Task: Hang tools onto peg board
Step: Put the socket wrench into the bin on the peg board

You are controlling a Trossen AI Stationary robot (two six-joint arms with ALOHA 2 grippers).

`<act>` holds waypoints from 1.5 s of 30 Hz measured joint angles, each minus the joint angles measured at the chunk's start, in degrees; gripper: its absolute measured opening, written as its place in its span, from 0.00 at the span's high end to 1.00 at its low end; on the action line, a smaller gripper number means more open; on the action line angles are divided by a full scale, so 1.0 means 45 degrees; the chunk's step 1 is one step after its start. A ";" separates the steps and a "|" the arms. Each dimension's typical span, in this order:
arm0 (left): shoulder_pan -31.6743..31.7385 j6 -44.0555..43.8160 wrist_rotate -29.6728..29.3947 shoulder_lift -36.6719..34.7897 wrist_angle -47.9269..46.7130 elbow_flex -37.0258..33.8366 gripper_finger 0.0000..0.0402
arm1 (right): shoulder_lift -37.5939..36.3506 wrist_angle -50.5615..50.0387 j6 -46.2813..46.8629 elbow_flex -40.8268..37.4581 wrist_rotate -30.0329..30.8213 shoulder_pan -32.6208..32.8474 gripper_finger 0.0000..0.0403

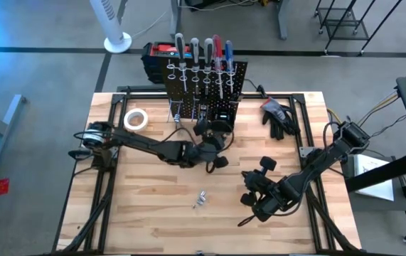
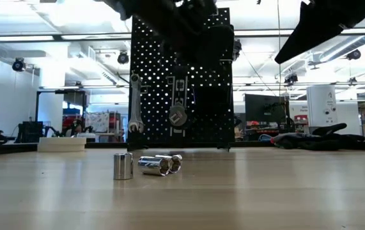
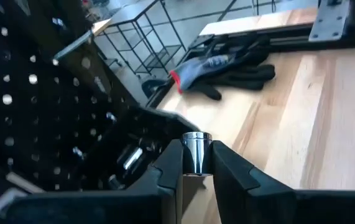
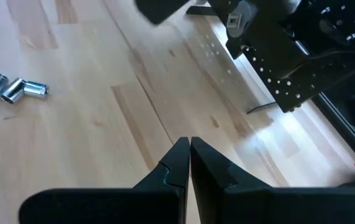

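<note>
The black peg board [image 1: 206, 82] stands upright at the table's far middle, with several screwdrivers [image 1: 201, 53] upright in its ring holders and two silver wrenches [image 2: 134, 102] hanging on its face. My left gripper [image 1: 218, 146] is just in front of the board's lower right part, above the table, shut on a small silver socket [image 3: 197, 152]. Three more silver sockets [image 1: 200, 199] lie on the table's middle; one stands on end and two lie on their sides [image 2: 160, 165]. My right gripper [image 4: 189, 149] hovers shut with nothing in it, right of those sockets. My left gripper pinches the silver socket by its round side walls [image 3: 196, 163] between its two fingers, at their free ends. The fingers come slanting slightly down from the table's left and near side. The socket stands on end between them, its top rim showing, lifted clear of the table.
Black gloves [image 1: 279, 117] lie at the far right and a white tape roll [image 1: 136, 119] at the far left. A black-and-red case [image 1: 160, 53] sits behind the board. Bare wood lies along the near edge [image 1: 153, 227].
</note>
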 joint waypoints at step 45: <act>-0.0138 -0.2517 0.0905 -0.0103 -0.5919 0.2316 0.41 | 0.0073 0.0722 0.0293 -0.0199 0.0036 -0.0015 0.96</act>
